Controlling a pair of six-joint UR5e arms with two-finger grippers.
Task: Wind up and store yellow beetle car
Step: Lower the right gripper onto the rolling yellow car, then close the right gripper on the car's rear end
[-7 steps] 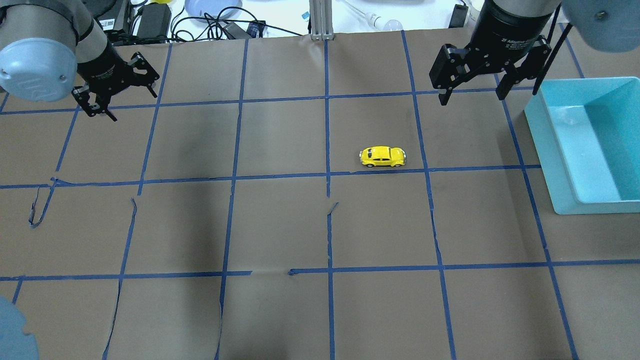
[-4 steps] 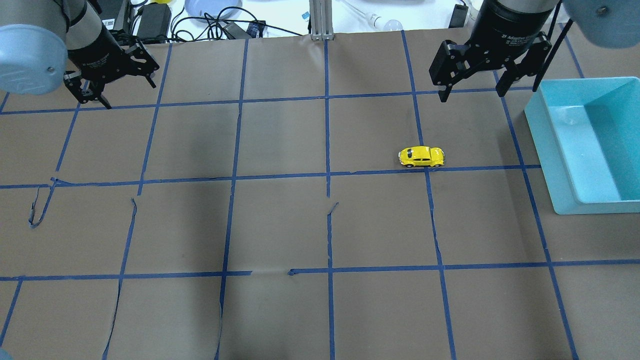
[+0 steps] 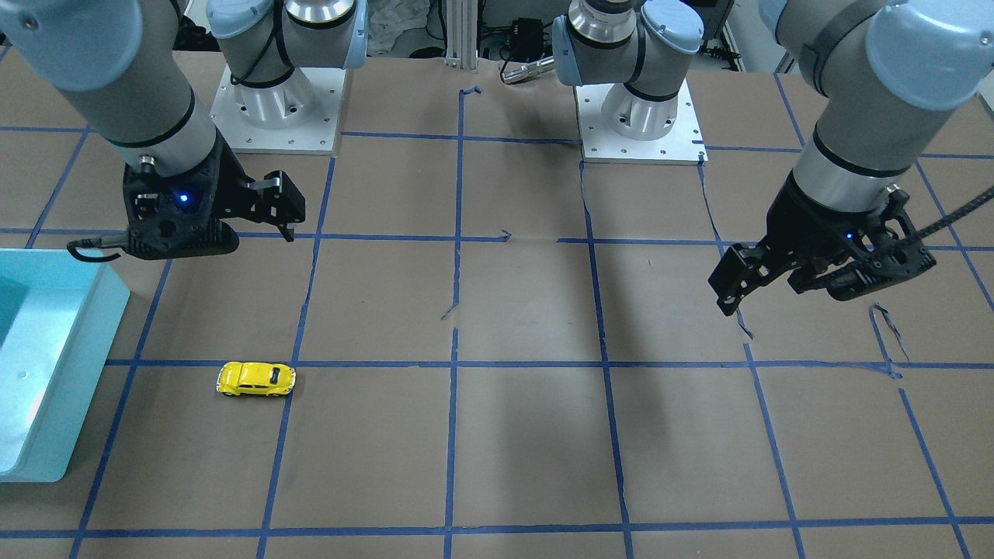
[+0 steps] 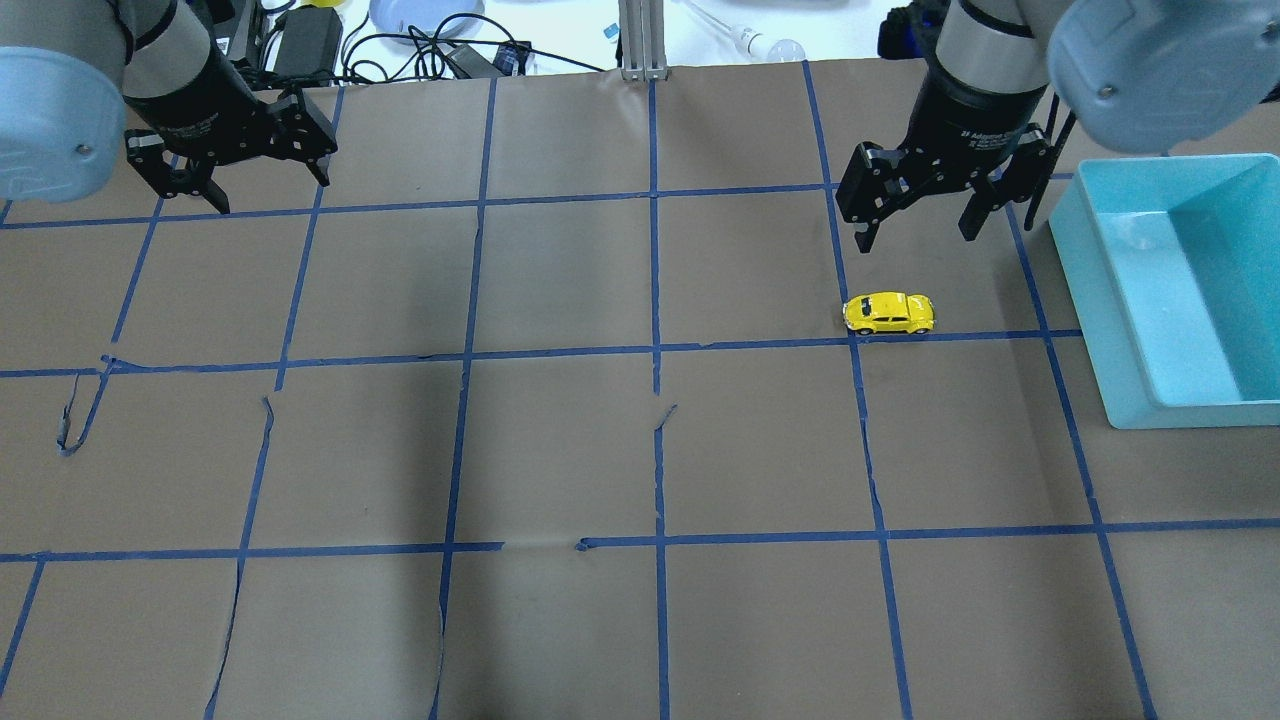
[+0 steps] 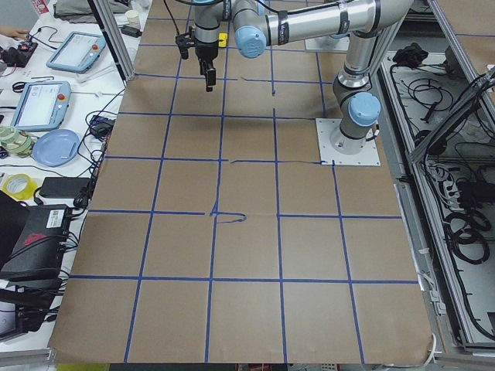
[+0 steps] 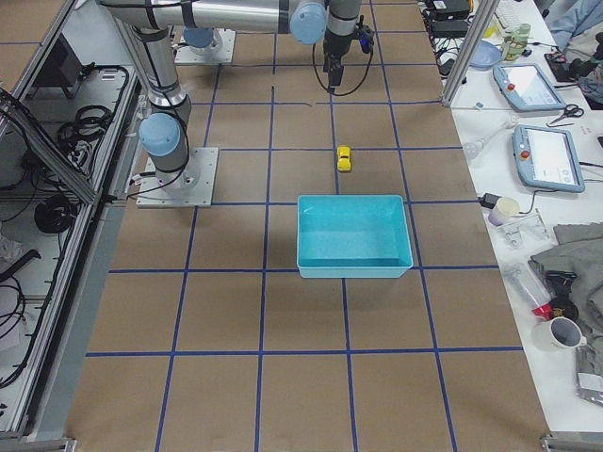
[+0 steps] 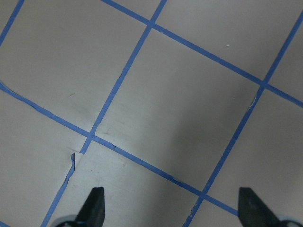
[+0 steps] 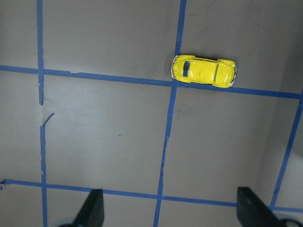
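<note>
The yellow beetle car stands on its wheels on the brown paper, on a blue tape line, free of both grippers. It also shows in the front view, the right side view and the right wrist view. My right gripper is open and empty, hovering just beyond the car; its fingertips frame bare paper short of it. My left gripper is open and empty at the far left, over bare paper.
A teal bin stands at the right edge, a short way right of the car; it also shows in the front view. Blue tape lines grid the paper, with some torn, lifted ends. Cables and clutter lie beyond the far edge.
The car has rolled right across the table, toward the teal bin. My right gripper has moved a little left and nearer the car. My left gripper has risen a little.
</note>
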